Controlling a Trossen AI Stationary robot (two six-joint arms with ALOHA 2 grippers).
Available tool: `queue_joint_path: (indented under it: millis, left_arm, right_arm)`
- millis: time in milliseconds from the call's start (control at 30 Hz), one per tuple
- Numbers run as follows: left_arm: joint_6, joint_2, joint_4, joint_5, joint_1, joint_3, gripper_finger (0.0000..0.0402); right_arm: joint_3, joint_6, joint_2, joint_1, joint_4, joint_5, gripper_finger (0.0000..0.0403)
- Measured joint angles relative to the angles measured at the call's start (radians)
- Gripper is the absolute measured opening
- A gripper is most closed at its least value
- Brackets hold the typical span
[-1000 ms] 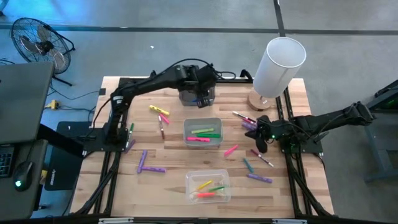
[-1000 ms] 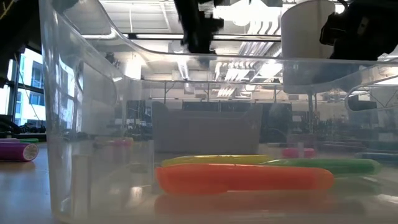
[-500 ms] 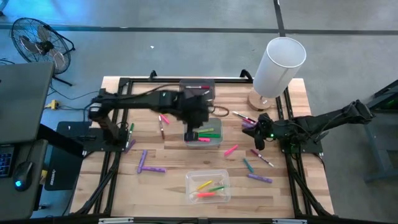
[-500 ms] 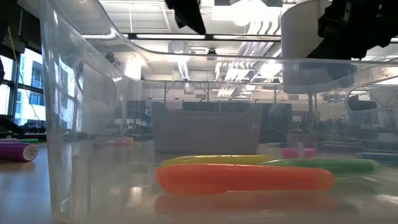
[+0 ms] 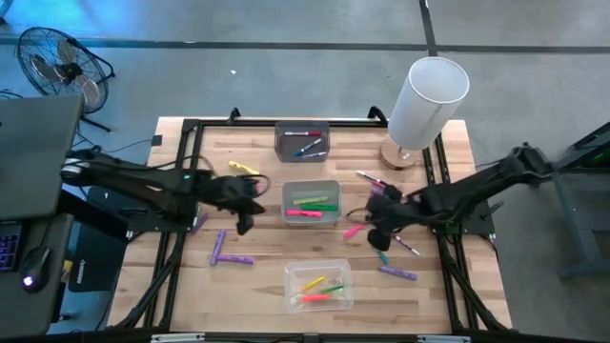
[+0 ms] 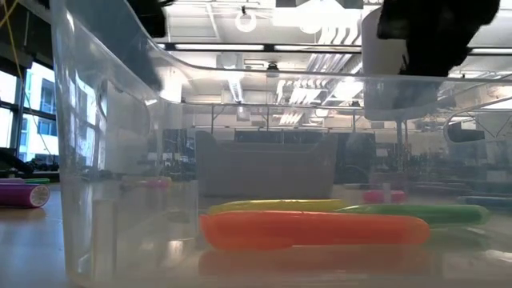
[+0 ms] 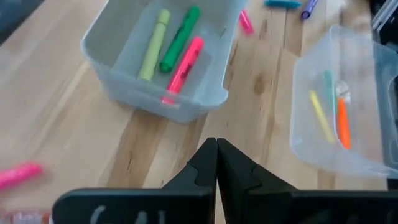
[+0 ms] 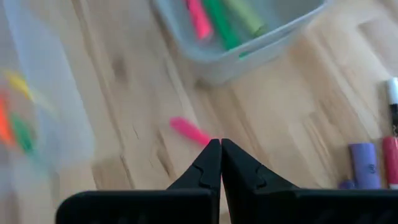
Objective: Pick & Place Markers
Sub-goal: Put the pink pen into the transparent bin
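Left claw (image 5: 245, 205) pinched tight, empty, left of grey plastic bin (image 5: 311, 187) holding pink, green, yellow markers (image 5: 313, 203). Right claw (image 5: 378, 227) pinched tight, empty, over loose pink marker (image 5: 354, 231) on wooden table (image 5: 267, 272).

three bins (image 5: 311, 202), two arms (image 5: 143, 183), one fan (image 5: 59, 63), one white cylinder (image 5: 427, 100)

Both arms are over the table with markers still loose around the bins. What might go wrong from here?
1. The right pincer is shut and empty just short of a loose pink marker; descending that way, it would likely push the marker rather than grip it.
2. The left pincer, also shut and empty, sits near the middle grey bin, toward which the right arm also reaches; the arms might crowd each other.
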Motion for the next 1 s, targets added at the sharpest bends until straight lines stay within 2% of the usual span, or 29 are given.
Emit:
queue_joint_path:
  millis: [100, 200, 433, 600, 733, 867, 1000]
  left_arm:
    - [-0.076, -0.096, 0.028, -0.047, -0.033, -0.070, 0.0000]
    - [-0.110, -0.154, 0.039, -0.085, -0.062, -0.098, 0.0000]
    - [-0.140, -0.179, 0.037, -0.131, -0.090, -0.105, 0.0000]
    - [-0.163, -0.179, 0.054, -0.147, -0.090, -0.104, 0.0000]
    - [-0.191, -0.179, 0.059, -0.168, -0.090, -0.104, 0.0000]
    - [-0.212, -0.179, 0.059, -0.169, -0.090, -0.104, 0.0000]
    - [-0.215, -0.178, 0.059, -0.169, -0.090, -0.104, 0.0000]
  right_arm:
    - [0.081, -0.114, 0.131, -0.009, -0.108, -0.067, 0.0014]
    - [0.109, -0.235, 0.227, -0.024, -0.146, -0.106, 0.0035]
    - [0.077, -0.478, 0.342, -0.083, -0.038, -0.173, 0.0095]
    - [0.075, -0.639, 0.373, -0.128, 0.043, -0.189, 0.0120]
    - [0.075, -0.724, 0.421, -0.164, 0.062, -0.249, 0.0123]
    - [0.079, -0.798, 0.489, -0.170, 0.076, -0.255, 0.0119]
    - [0.084, -0.782, 0.535, -0.158, 0.066, -0.241, 0.0094]
